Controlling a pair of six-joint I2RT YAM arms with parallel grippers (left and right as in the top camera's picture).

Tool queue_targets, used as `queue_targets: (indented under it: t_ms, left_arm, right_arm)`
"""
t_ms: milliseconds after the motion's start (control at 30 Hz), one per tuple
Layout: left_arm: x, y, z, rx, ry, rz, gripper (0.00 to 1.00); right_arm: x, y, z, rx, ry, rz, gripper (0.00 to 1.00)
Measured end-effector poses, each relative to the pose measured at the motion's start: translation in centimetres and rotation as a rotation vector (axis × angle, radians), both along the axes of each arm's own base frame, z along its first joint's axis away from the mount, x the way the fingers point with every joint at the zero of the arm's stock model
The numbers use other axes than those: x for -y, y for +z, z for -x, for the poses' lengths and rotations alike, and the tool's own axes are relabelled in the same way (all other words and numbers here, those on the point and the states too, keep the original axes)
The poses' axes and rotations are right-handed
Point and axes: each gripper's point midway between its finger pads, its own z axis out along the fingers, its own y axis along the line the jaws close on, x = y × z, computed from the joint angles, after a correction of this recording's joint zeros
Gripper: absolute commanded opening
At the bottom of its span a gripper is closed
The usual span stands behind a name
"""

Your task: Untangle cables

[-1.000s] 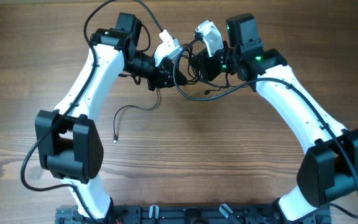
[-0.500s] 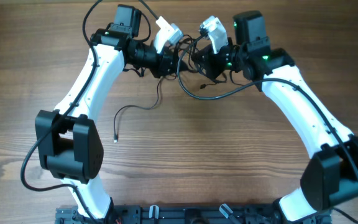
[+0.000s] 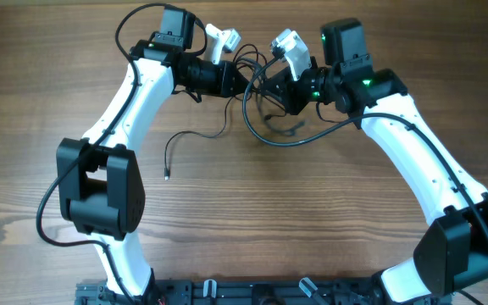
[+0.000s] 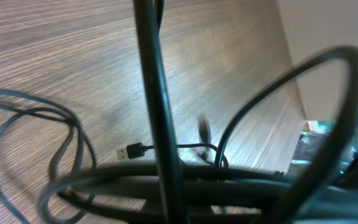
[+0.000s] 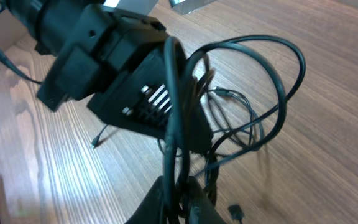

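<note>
The cables [image 3: 271,127] hang as a black tangle of loops between my two grippers at the far middle of the table. One thin cord [image 3: 195,135] trails left along the wood to a small plug end [image 3: 167,175]. My left gripper [image 3: 242,83] is shut on the cables. In its wrist view the strands [image 4: 160,124] cross blurred and close and hide the jaws, and a USB plug [image 4: 128,151] lies on the table beyond. My right gripper [image 3: 261,87] [image 5: 176,182] is shut on a cable [image 5: 174,112] that rises between its fingers [image 5: 160,196].
Both arms arch in from the front corners, and their black elbows [image 3: 100,191] [image 3: 464,246] stand over the near table. A black rail [image 3: 227,292] runs along the front edge. The left arm's black wrist [image 5: 104,68] fills the right wrist view just ahead of the tangle.
The left gripper has shifted a little toward the far edge, carrying the tangle with it. The trailing cord's plug end has slid a little to the right and farther back.
</note>
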Motion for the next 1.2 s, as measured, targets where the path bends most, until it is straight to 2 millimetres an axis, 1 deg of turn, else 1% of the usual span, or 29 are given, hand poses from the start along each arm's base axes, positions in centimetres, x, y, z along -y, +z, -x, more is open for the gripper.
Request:
queue_targets:
  t_ms: [133,233,367,400,433,467,500,567,667,767,867,933,1000,1067,1133,1167,1200]
  left_arm:
    - [-0.6,-0.8,-0.6,-0.006,0.033,-0.03,0.04]
    - [-1.0,-1.2,-1.3,-0.015,0.066,-0.038,0.04]
    - [-1.1,-1.2,-2.2,-0.016,0.11,-0.034,0.04]
    - [-1.1,-1.1,-2.3,-0.016,0.116,-0.032,0.04]
    - [-1.2,-1.1,-2.3,-0.021,0.122,-0.031,0.04]
    - [-1.2,-1.1,-2.3,-0.026,0.125,-0.031,0.04]
    - [-1.2,-1.1,-2.3,-0.026,0.125,-0.03,0.04]
    - [-1.2,-1.1,-2.3,-0.027,0.125,-0.031,0.04]
    - [-1.2,-1.1,-2.2,-0.03,0.124,-0.03,0.04]
    - [-1.0,-1.0,-2.1,-0.035,0.115,-0.015,0.04]
    - [-0.5,-0.6,-1.6,-0.05,0.094,0.018,0.04]
    - [-0.4,-0.4,-1.2,-0.057,0.076,0.032,0.04]
    - [-0.3,-0.4,-0.9,-0.064,0.064,0.04,0.04]
    - [-0.2,-0.3,-0.7,-0.07,0.053,0.046,0.04]
    - [-0.2,-0.3,-0.4,-0.073,0.044,0.049,0.04]
    - [-0.1,-0.3,-0.4,-0.073,0.04,0.05,0.04]
    - [-0.1,-0.3,-0.3,-0.073,0.036,0.053,0.04]
  right_arm:
    - [0.0,-0.3,0.8,-0.037,0.016,-0.002,0.13]
    - [0.1,-0.6,1.6,-0.064,0.034,0.005,0.1]
    - [0.2,-0.8,2.3,-0.071,0.061,0.016,0.13]
    - [0.2,-0.7,2.3,-0.067,0.064,0.017,0.17]
    - [0.2,-0.7,2.3,-0.061,0.067,0.019,0.27]
    - [0.1,-0.6,2.2,-0.053,0.07,0.019,0.34]
    - [0.0,-0.4,2.0,-0.034,0.073,0.016,0.4]
    - [-0.1,0.0,1.4,0.003,0.071,0.009,0.44]
    - [-0.1,0.9,-0.2,0.093,0.046,0.015,0.46]
    - [0.0,1.7,-1.7,0.171,0.018,0.023,0.5]
    - [0.1,2.8,-3.2,0.291,0.015,0.04,0.63]
    - [0.2,3.2,-4.3,0.365,0.009,0.062,0.66]
    - [0.2,2.9,-5.2,0.407,0.009,0.086,0.67]
    - [0.2,2.0,-6.1,0.441,0.018,0.115,0.71]
    - [0.2,1.3,-6.9,0.469,0.019,0.136,0.72]
    - [0.2,0.9,-7.4,0.48,0.017,0.15,0.72]
    - [0.3,0.5,-7.8,0.49,0.014,0.163,0.7]
